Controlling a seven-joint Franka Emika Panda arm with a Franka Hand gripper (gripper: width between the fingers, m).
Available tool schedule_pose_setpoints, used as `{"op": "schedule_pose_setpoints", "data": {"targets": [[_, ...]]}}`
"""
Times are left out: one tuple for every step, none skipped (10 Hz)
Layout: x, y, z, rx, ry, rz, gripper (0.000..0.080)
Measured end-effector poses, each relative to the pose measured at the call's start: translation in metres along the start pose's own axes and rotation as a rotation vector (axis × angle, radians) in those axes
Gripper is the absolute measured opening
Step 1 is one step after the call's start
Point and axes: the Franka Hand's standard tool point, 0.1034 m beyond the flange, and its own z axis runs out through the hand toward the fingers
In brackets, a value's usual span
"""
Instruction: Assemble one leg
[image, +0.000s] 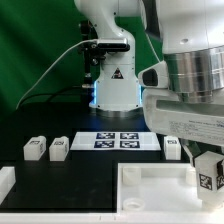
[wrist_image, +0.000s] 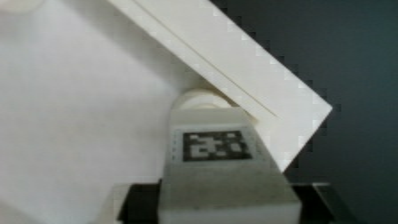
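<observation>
My gripper (image: 208, 172) is at the exterior view's right, shut on a white leg (image: 211, 176) with a square marker tag. In the wrist view the leg (wrist_image: 217, 150) sits between my two black fingers (wrist_image: 146, 202), tag facing the camera, with the gripper (wrist_image: 217, 204) closed around it. The leg's far end lies over the edge of the large white panel (wrist_image: 89, 110), near its corner; I cannot tell whether they touch. The panel (image: 150, 188) lies at the front of the table. Three more legs rest behind it: two on the left (image: 35, 148) (image: 59, 148) and one on the right (image: 172, 147).
The marker board (image: 118, 140) lies flat in front of the robot base (image: 112, 90). A white block (image: 6, 182) stands at the exterior view's far left edge. The table top is black, with a green backdrop behind.
</observation>
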Motion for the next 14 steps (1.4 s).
{"op": "schedule_pose_setpoints", "data": {"targets": [[-0.008,0.001,0.003,0.034,-0.001,0.220,0.0295],[-0.017,-0.002,0.006,0.072,-0.002,0.364,0.0295],[-0.019,-0.003,0.007,0.088,-0.004,0.386,0.0295],[-0.019,-0.003,0.007,0.092,-0.009,0.381,0.0295],[-0.019,-0.002,0.007,0.089,-0.010,0.346,0.0296],[-0.019,-0.002,0.008,0.090,-0.011,0.329,0.0296],[-0.016,-0.001,0.007,0.081,-0.005,0.179,0.0463],[-0.013,0.000,0.005,0.064,-0.007,-0.023,0.0604],[-0.014,0.000,0.004,0.025,-0.015,-0.212,0.0635],[-0.016,-0.003,0.000,-0.019,-0.011,-0.384,0.0635],[-0.017,-0.006,0.000,-0.014,0.003,-0.510,0.0647],[-0.017,-0.005,0.001,-0.015,0.002,-0.614,0.0647],[-0.016,-0.004,0.001,-0.015,0.002,-0.748,0.0649],[-0.016,-0.004,0.001,-0.015,0.001,-0.838,0.0649]]}}
